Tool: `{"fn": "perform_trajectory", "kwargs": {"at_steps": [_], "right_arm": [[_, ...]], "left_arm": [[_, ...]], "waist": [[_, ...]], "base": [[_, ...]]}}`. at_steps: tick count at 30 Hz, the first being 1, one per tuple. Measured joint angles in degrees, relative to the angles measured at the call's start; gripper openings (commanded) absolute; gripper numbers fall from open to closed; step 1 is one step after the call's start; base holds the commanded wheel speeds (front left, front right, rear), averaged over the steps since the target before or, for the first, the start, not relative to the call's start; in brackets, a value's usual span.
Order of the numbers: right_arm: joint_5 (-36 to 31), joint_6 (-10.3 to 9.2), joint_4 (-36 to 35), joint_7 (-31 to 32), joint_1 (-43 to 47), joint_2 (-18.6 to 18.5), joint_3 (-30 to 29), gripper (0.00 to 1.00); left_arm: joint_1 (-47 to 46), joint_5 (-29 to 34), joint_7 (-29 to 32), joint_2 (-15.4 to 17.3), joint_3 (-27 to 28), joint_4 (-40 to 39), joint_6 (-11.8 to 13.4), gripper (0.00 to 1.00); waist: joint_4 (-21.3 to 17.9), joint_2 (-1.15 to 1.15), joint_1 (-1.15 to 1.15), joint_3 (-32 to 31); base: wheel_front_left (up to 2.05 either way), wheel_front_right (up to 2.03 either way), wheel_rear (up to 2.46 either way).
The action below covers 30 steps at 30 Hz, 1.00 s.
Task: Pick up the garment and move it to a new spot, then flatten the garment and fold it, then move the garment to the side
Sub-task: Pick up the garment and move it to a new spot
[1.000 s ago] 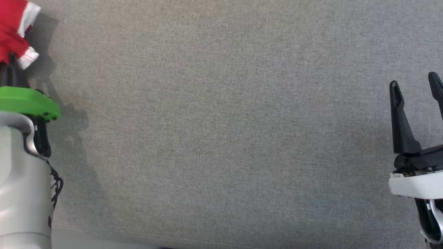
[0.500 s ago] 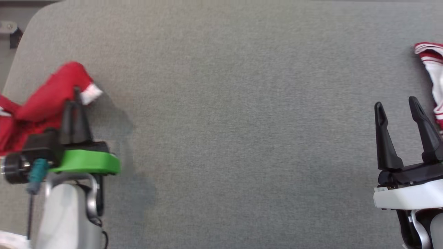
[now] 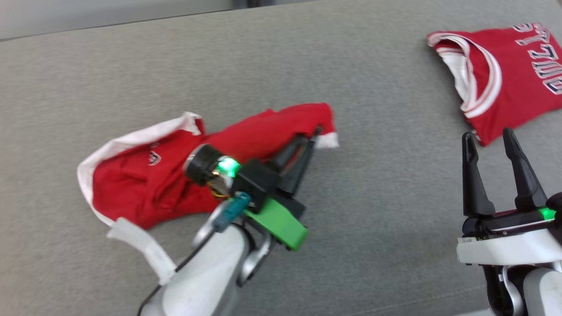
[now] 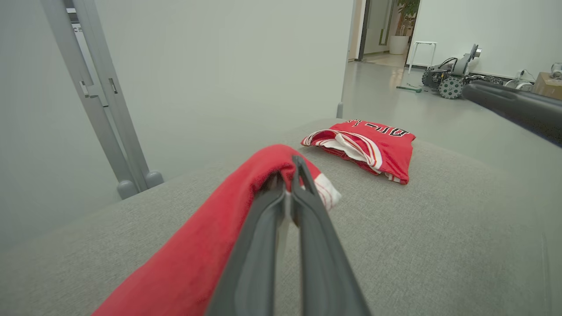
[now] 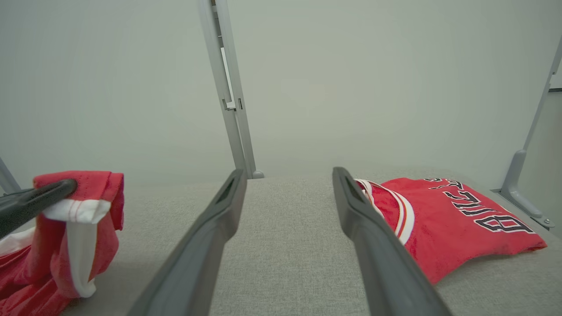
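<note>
One red garment, left gripper pinching it

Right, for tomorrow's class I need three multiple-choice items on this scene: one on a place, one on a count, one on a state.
1. Where on the grey surface does the folded jersey lie in the head view?
A) far right
B) centre
C) near left corner

2. How many garments lie on that surface?
A) one
B) two
C) three

3. What is the left gripper doing?
A) standing open above the cloth
B) shut on the crumpled garment
C) shut on nothing

Answers:
1 A, the lettered jersey sits at the upper right.
2 B, one is folded and one is crumpled.
3 B, its fingers pinch a white-trimmed end of the red cloth.
</note>
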Motion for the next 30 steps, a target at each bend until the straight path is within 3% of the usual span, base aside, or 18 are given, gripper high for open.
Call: {"fn": "perform_trajectory", "kwargs": {"at_steps": [6, 7, 8, 13, 18, 30], "right_arm": [[0.5, 0.0, 2.1, -1.7, -0.4, 0.9, 0.2, 1.0], [0.5, 0.0, 2.3, -2.1, -0.6, 1.1, 0.1, 1.0], [0.5, 0.0, 2.4, -2.1, -0.7, 1.2, 0.1, 1.0], [0.2, 0.0, 3.3, -2.6, -1.3, 1.2, 0.2, 1.0], [-0.1, 0.0, 3.4, -2.4, -1.8, 0.1, 0.2, 1.0], [-0.5, 0.0, 2.0, 0.9, -0.7, -1.9, 0.8, 1.0]], "left_arm": [[-2.7, -5.2, 0.9, -0.2, -11.7, 3.3, -0.2, 0.0], [-3.2, -5.3, 0.6, -0.1, -12.6, 4.3, 0.2, 0.09], [-3.7, -5.4, 0.3, -0.1, -13.2, 4.9, 0.4, 0.97], [-5.9, -5.6, -3.2, -0.1, -14.3, 6.6, 1.8, 1.0], [-6.0, -5.3, -6.3, 0.5, -12.2, 3.9, 4.1, 1.0], [4.3, -8.2, -7.9, 8.6, 7.2, -3.7, 15.7, 1.0]], "waist": [[-6.3, 0.0, 0.0, 2.9], [-7.1, 0.0, 0.0, 3.6], [-7.6, 0.0, 0.0, 4.2], [-9.0, 0.0, 0.0, 7.2], [-7.7, 0.0, 0.0, 7.5], [-0.3, 0.0, 0.0, 2.8]], "base": [[0.0, 0.0, 0.0], [0.0, 0.0, 0.0], [0.0, 0.0, 0.0], [0.0, 0.0, 0.0], [0.0, 0.0, 0.0], [0.0, 0.0, 0.0]]}}
